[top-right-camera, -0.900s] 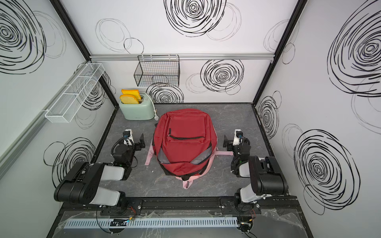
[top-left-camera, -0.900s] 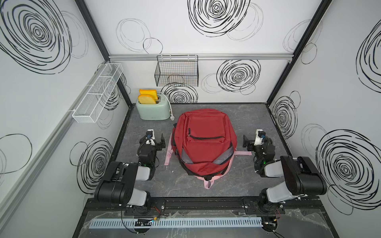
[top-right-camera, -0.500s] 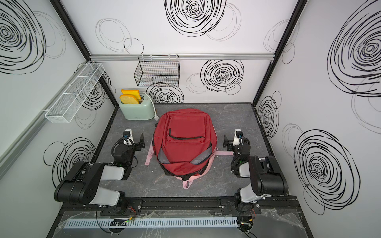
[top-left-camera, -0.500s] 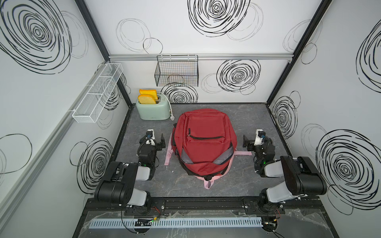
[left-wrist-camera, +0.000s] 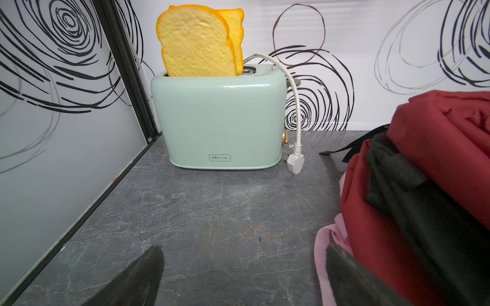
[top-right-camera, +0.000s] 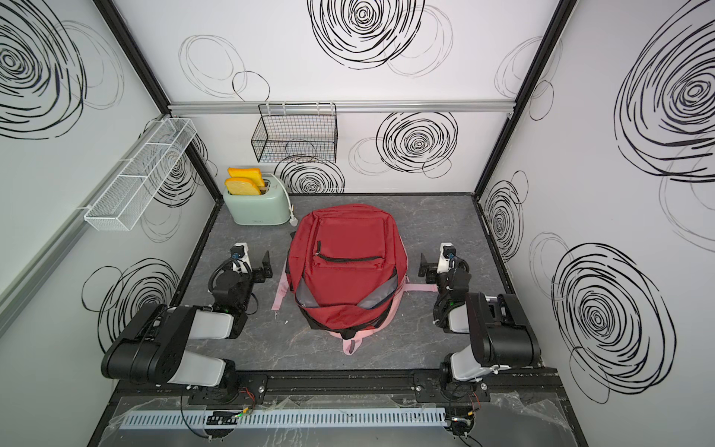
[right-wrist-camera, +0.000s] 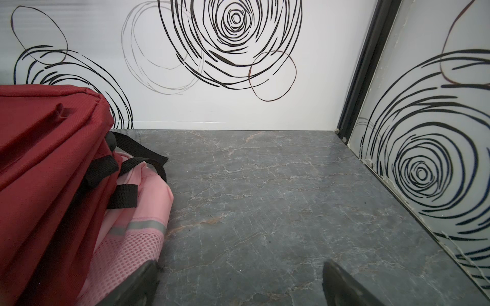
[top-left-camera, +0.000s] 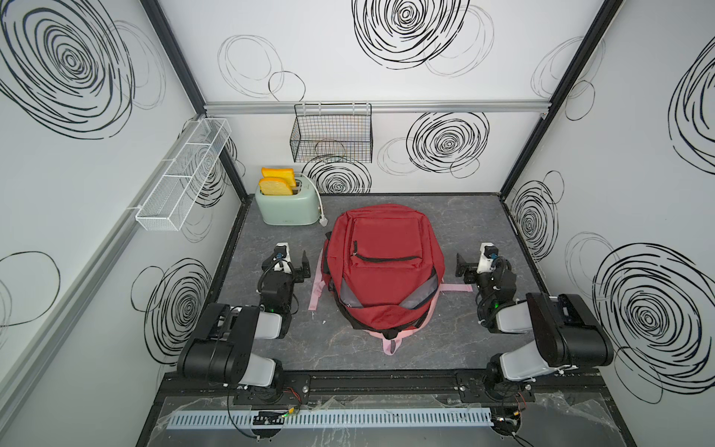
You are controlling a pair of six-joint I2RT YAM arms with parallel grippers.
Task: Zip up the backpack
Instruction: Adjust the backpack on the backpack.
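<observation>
Red backpack (top-left-camera: pixel 383 267), table (top-left-camera: pixel 468 224) centre, likely limp, light; best gripped beside closed opening (top-left-camera: pixel 422 291); left gripper (left-wrist-camera: pixel 244 280), right gripper (right-wrist-camera: pixel 238 283) spread, empty.

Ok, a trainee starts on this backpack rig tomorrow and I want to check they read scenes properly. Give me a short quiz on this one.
1. True or false: the backpack has its main compartment gaping open.
2. What stands in the toaster? A) two bread slices B) a mug C) nothing
3. In what state are the left gripper and the right gripper, and do they hold anything?

Key
1. False: the main opening looks closed and no lining shows.
2. A.
3. Both open, holding nothing, one on each side of the backpack.
</observation>
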